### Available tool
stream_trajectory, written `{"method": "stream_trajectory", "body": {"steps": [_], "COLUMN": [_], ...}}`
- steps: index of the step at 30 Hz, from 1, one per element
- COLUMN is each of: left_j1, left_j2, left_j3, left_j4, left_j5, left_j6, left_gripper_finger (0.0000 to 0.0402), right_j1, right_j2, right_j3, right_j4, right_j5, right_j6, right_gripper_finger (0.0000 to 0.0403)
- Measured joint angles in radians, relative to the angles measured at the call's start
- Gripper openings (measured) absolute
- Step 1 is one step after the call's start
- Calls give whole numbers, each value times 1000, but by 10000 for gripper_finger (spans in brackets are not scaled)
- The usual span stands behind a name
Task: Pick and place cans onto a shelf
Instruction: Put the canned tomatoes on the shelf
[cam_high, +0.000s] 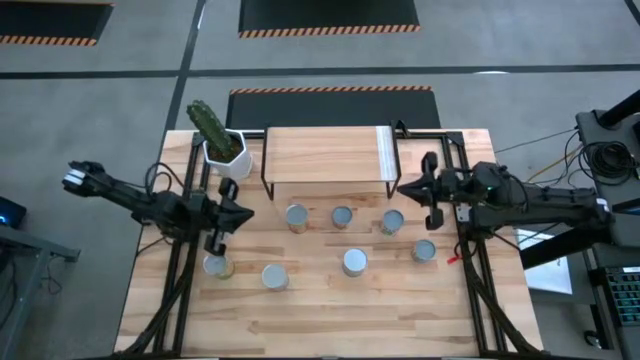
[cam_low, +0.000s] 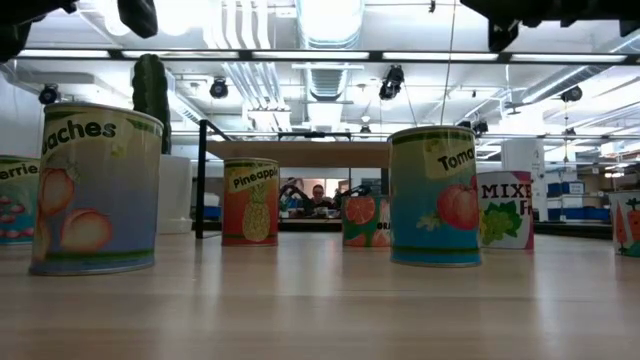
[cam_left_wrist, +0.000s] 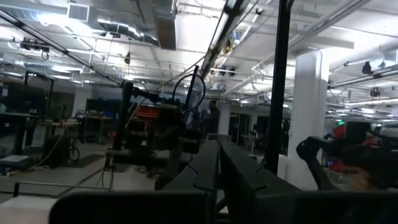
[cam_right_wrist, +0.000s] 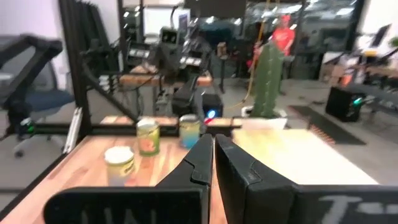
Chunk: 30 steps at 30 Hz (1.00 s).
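- Across the front half of the wooden table (cam_high: 330, 310) seven cans stand upright, round axes vertical, silver tops facing the overhead camera.
- Three cans sit in a row just before the shelf: one (cam_high: 296, 216), one (cam_high: 342, 217) and one (cam_high: 392, 222).
- Nearer the front edge stand four more: one (cam_high: 423, 251), one (cam_high: 354, 262), one (cam_high: 274, 276) and one (cam_high: 216, 266) at the left.
- Seen from table height, their side labels show fruit and vegetables: a peaches can (cam_low: 96, 190), a pineapple can (cam_low: 250, 202), a tomato can (cam_low: 435, 196) and a mixed-fruit can (cam_low: 505, 209).
- The shelf (cam_high: 330, 155) lies with its long axis across the table, light board on top, black wire frame, a white strip at its right end; no can is on it.
- A cactus in a white pot (cam_high: 222, 145) stands at the shelf's left end.
- The left gripper (cam_high: 214, 243) hangs high above the table's left side, arm reaching in from the left; its fingers (cam_left_wrist: 202, 168) are pressed together, empty.
- The right gripper (cam_high: 431, 160) hovers beside the shelf's right end, arm stretched in from the right; its fingers (cam_right_wrist: 205, 158) are closed on nothing.
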Motion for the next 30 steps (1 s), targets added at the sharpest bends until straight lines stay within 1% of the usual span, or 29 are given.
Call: {"method": "stream_trajectory", "body": {"steps": [4,9,14,17,19,21,24,28,30], "left_j1": [0,0,0,0,0,0,0,0,0], "left_j2": [41,65,72,71,70,70,70,69,69], "left_j3": [28,52,62,66,68,68,68,68,68], "left_j4": [0,-9,-9,-10,-9,-9,-8,-8,-8], "left_j5": [0,-1,-2,-3,-3,-3,-3,-3,-3], "left_j6": [5,35,47,49,49,49,49,49,49], "left_gripper_finger": [0,0,0,0,0,0,0,0,0], "right_j1": [65,158,255,311,345,376,422,488,521], "right_j2": [41,114,210,268,310,353,409,467,491], "right_j3": [30,61,108,159,199,235,274,283,280], "right_j4": [-36,-68,-162,-257,-328,-395,-446,-450,-449], "right_j5": [16,68,171,258,296,305,307,307,329], "right_j6": [5,8,18,34,53,75,107,151,184], "right_gripper_finger": [9,9,9,9,9,9,9,9,9]}}
